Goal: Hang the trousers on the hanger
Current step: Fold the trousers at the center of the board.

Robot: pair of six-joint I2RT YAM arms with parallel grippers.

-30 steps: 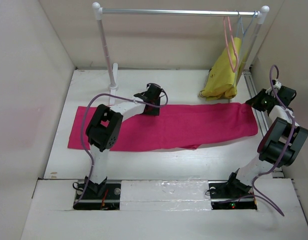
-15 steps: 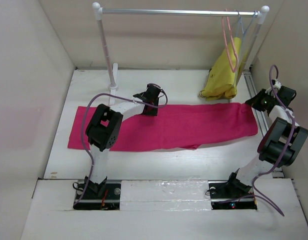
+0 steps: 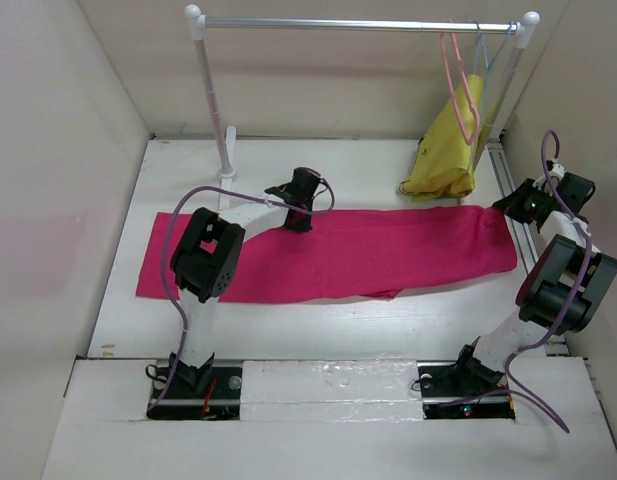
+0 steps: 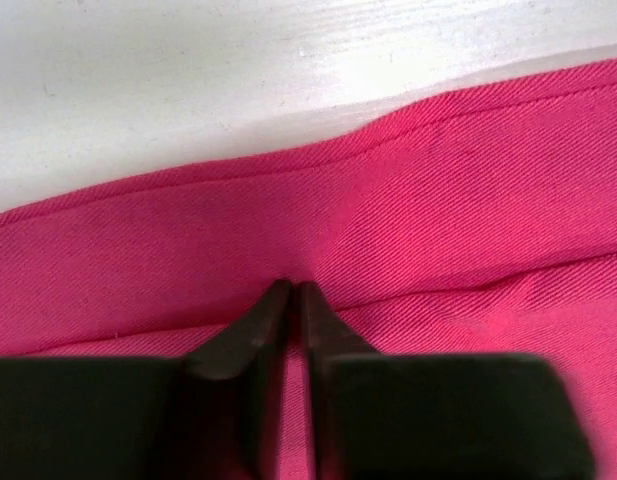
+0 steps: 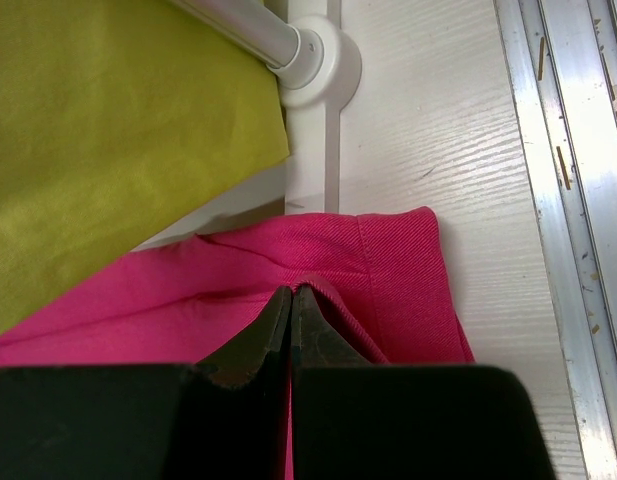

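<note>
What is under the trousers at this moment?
The white table, and the rack's white feet under the far edge of the trousers, which lie flat on it. Nothing bulges the cloth, but anything thin beneath it would be hidden.

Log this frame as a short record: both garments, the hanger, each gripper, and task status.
trousers: spread flat on the table, running left to right
hanger: bare, hooked on the rail near its right end
yellow garment: hanging beside the hanger
left gripper: shut, pinching the trousers' far edge
right gripper: shut, pinching the trousers' right end
status: trousers not yet on the hanger
</note>
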